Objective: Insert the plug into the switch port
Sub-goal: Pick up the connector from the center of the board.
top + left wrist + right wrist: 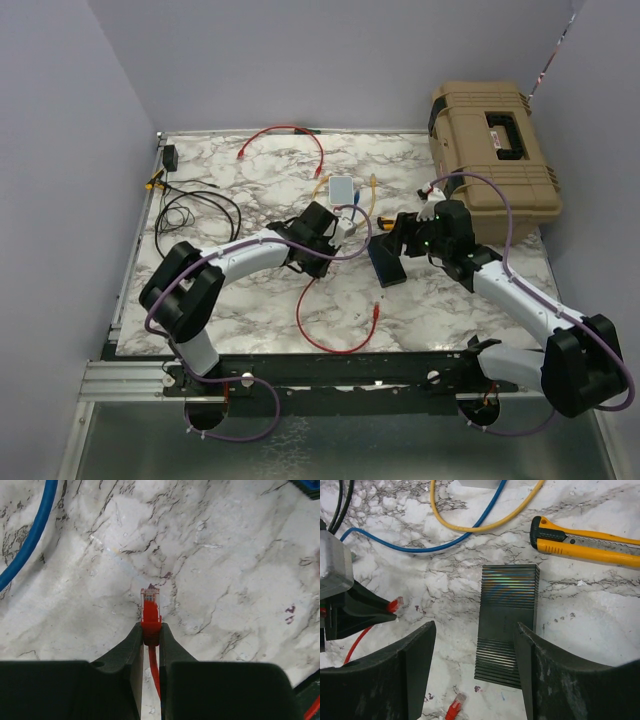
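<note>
1. The left end effector [150, 632] pinches a red plug [150, 607] by its boot. Its jaws are narrow, and the plug's clear tip juts forward just above the marble desk [250, 300].
2. The switch [507, 625] lies flat near the middle of the desk, a little toward the right edge, ribbed top up. Its long axis runs roughly from the near edge toward the far one, slightly slanted.
3. The right end effector [474, 629] hovers over the switch, jaws wide and holding nothing. One finger overlaps the switch's side in the wrist view, and the other stands apart from it.
4. The switch sits to the right of the held plug, near but apart, and the plug's tip points roughly that way. The left arm carries the plug, while the right arm is nearer the switch. Which edge bears the ports cannot be told.
5. A blue cable [420, 547] and a yellow cable [480, 526] loop beyond the switch.
6. A utility knife [590, 540] lies just past its far end, and a loose red plug [454, 711] rests by its near end.
7. A white box [341, 188] sits farther back, and a tan case [490, 150] stands at the far right corner.
8. Only bare marble shows between plug and switch, so the path looks unobstructed.
</note>
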You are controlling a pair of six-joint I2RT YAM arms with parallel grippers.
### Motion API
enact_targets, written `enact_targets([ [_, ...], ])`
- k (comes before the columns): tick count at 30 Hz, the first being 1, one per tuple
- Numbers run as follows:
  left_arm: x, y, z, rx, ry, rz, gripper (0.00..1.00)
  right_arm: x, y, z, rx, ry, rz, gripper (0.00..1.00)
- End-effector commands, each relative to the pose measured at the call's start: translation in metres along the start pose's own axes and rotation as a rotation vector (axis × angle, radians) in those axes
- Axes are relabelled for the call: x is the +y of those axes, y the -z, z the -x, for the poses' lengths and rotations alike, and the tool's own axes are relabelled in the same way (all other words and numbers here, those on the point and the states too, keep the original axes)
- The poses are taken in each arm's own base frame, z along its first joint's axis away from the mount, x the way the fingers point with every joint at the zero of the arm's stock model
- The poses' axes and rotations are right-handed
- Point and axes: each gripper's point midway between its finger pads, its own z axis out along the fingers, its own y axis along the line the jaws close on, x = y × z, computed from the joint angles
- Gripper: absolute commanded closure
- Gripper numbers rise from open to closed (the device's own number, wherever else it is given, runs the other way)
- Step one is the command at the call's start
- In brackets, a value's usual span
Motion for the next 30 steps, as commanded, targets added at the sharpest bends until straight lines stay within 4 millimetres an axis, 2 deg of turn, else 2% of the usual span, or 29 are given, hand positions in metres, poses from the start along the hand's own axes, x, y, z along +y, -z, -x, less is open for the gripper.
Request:
enact_targets([
  [1, 0.028, -0.002, -0.008, 0.063, -0.027, 0.16, 1.0, -0.007, -0.001, 0.006, -0.04, -0.005, -0.04, 0.33],
  [3, 0.038, -0.001, -0.011, 0.075, -0.028, 0.21, 1.0, -0.009, -0.001, 0.002, -0.032, -0.007, -0.047, 0.33],
  [5, 0.045, -0.002, -0.017, 0.102, -0.036, 0.248, 1.0, -0.008, -0.004, 0.007, -0.055, -0.005, -0.037, 0.33],
  [10, 0.065, -0.003, -0.036, 0.18, -0.04, 0.359, 0.89, -0.014, -0.015, -0.005, -0.008, -0.021, -0.055, 0.33],
  [12, 0.067, 0.0, -0.033, 0.169, -0.036, 0.376, 0.79, -0.016, -0.019, -0.01, 0.014, -0.028, -0.059, 0.33],
  [15, 0.066, 0.009, -0.022, 0.124, -0.016, 0.388, 0.55, -0.017, -0.025, -0.015, 0.021, -0.041, -0.053, 0.33],
  [16, 0.065, 0.013, -0.017, 0.105, -0.007, 0.389, 0.51, -0.018, -0.026, -0.017, 0.028, -0.048, -0.055, 0.33],
  [18, 0.062, 0.021, -0.006, 0.061, 0.023, 0.39, 0.48, -0.016, -0.029, -0.018, 0.043, -0.063, -0.048, 0.33],
  [20, 0.056, 0.03, 0.006, 0.01, 0.065, 0.388, 0.44, -0.015, -0.031, -0.019, 0.043, -0.081, -0.041, 0.33],
  [23, 0.036, 0.04, 0.024, -0.075, 0.128, 0.375, 0.4, -0.022, -0.031, -0.02, 0.033, -0.105, -0.083, 0.33],
  [25, 0.016, 0.039, 0.033, -0.119, 0.173, 0.359, 0.37, -0.029, -0.032, -0.022, 0.024, -0.12, -0.123, 0.33],
  [30, -0.038, 0.029, 0.047, -0.231, 0.25, 0.32, 0.36, -0.037, -0.028, -0.022, 0.004, -0.152, -0.176, 0.32],
])
